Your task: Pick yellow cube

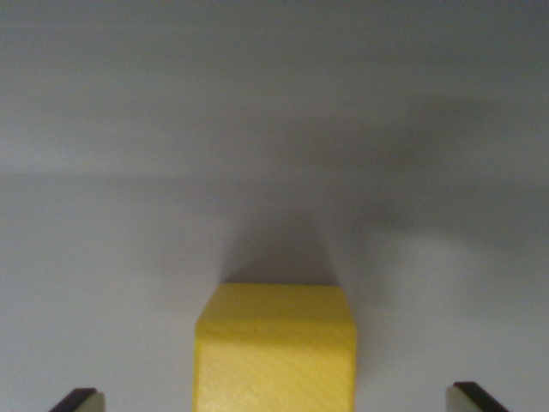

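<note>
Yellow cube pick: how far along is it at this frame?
Done: the gripper is lined up, with the yellow cube centred between its two fingertips. In hand: the approach, jaws open, with clear gaps on both sides of the cube, which sits on the grey surface. Left: closing on the cube and lifting it.

No text, label, brand, number or sign can be read anywhere in the wrist view. The cube [274,352] shows only plain yellow faces with a fine ridged texture, and the grey surface [274,112] above the cube is blank.
</note>
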You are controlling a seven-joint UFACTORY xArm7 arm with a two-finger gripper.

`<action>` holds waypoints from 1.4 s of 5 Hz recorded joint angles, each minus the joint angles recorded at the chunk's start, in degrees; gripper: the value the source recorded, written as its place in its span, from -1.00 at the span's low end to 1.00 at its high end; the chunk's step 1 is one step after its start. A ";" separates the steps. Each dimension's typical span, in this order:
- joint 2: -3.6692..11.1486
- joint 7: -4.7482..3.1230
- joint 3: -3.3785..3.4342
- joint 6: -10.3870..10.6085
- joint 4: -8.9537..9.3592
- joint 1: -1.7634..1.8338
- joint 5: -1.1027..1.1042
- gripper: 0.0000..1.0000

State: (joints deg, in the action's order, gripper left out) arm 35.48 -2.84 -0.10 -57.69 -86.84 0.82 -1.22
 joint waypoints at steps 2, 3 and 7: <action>1.34 -0.16 0.09 1.15 0.15 0.08 0.00 -1.00; 1.34 -0.16 0.09 1.15 0.15 0.08 0.00 -1.00; 2.96 -0.36 0.19 2.54 0.34 0.17 0.00 -1.00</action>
State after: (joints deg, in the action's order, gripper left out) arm 38.43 -3.20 0.09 -55.15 -86.51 0.99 -1.22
